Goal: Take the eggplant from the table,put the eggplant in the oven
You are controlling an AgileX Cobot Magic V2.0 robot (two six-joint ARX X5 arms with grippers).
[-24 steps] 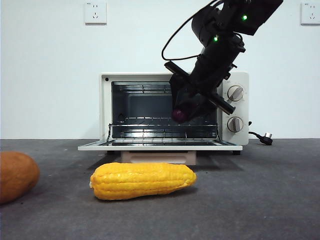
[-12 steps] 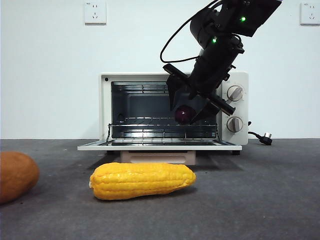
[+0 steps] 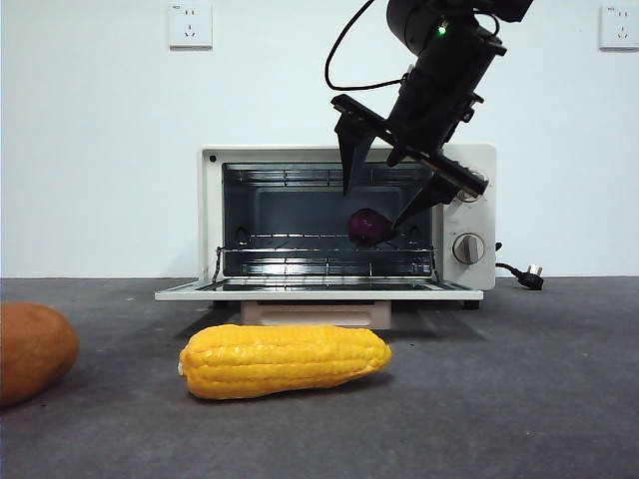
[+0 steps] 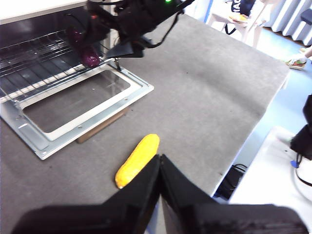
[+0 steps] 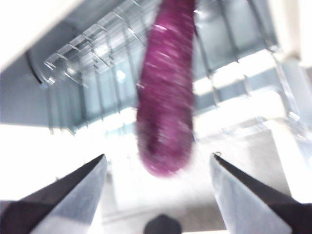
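Front view: the right gripper [image 3: 384, 205] hangs at the mouth of the oven [image 3: 346, 222], fingers spread wide and holding nothing. The eggplant [image 3: 368, 227] lies on the wire rack [image 3: 300, 244] inside the oven, toward the knob side, its rounded end facing out of the opening. The lower finger tip looks very near the eggplant; contact cannot be told. The corn [image 3: 286, 360] lies on the desk [image 3: 519, 399] in front of the oven door [image 3: 319, 292], and an orange-brown vegetable [image 3: 35, 350] sits well off to the side away from the knobs.

Left wrist view: the left gripper [image 4: 160, 168] waits above the desk, well away from the oven, fingers pressed together and empty.

Right wrist view: blurred. The eggplant runs lengthwise into the oven between the two spread fingers [image 5: 73, 187], clear of both.

Risks, judged:
- A finger could clip the eggplant on the way out and roll or drag it toward the door.
- The eggplant's end seems near the rack's front edge, so a nudge might tip it out.
- A steep exit could catch the oven's top frame.
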